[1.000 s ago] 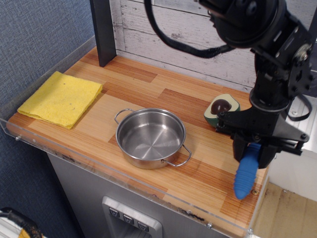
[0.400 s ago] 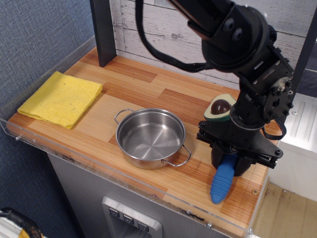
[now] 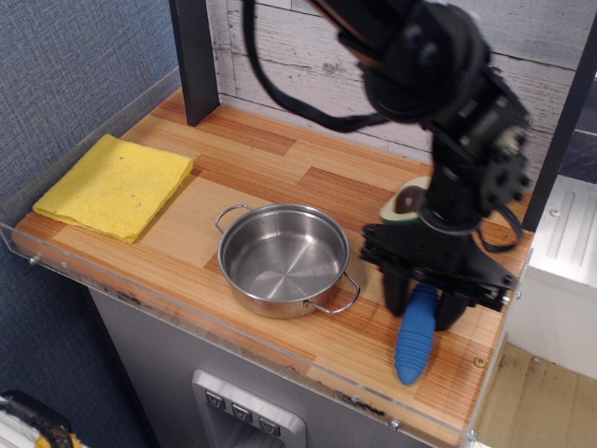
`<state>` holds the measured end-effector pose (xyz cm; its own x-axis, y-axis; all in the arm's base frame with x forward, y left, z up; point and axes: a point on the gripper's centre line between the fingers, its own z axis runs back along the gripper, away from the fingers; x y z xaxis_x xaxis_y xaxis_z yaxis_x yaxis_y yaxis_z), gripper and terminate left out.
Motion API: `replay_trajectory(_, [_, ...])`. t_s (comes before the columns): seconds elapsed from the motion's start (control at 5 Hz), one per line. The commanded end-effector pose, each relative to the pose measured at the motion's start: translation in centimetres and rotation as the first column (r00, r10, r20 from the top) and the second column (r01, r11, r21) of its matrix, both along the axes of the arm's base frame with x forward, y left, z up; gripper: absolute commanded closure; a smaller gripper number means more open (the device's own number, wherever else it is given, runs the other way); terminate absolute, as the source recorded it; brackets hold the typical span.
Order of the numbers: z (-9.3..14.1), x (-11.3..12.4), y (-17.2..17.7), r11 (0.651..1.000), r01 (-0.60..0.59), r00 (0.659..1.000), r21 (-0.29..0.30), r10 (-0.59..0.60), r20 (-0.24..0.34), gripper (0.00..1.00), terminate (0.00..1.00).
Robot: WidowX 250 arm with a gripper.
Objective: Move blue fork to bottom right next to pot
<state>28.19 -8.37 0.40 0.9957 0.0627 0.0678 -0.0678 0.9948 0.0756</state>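
No text, label, brand, number or sign can be read on anything here.

Mock kitchen: wooden counter (image 3: 280, 168), pot (image 3: 284, 259)

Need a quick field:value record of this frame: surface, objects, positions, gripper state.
surface: wooden counter with a clear rim
pot: steel, empty, centre front
blue fork: right of the pot, handle pointing to the front edge, head hidden by the gripper
gripper: over the fork's upper end, fingers either side of the handle; grip or release unclear
avocado half: behind the gripper, partly hidden
yellow cloth: left end, flat
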Motion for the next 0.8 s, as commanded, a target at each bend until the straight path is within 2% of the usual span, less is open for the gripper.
replay_trajectory(0.0, [4.8, 3.2, 1.9, 0.99, -0.019, 0.997, -0.138, 0.029, 0.07, 0.0, 0.0])
replay_trajectory(0.2, [7.6, 4.4, 2.2, 0.969, 0.004, 0.995, -0.246, 0.021, 0.102, 0.0, 0.0])
replay_trajectory(0.4, [10.8, 4.3, 2.7, 0.946, 0.05, 0.989, -0.32, -0.002, 0.149, 0.0, 0.0])
replay_trajectory(0.6, [12.8, 4.0, 5.1, 0.963, 0.059, 0.987, -0.262, -0.016, 0.162, 0.0, 0.0])
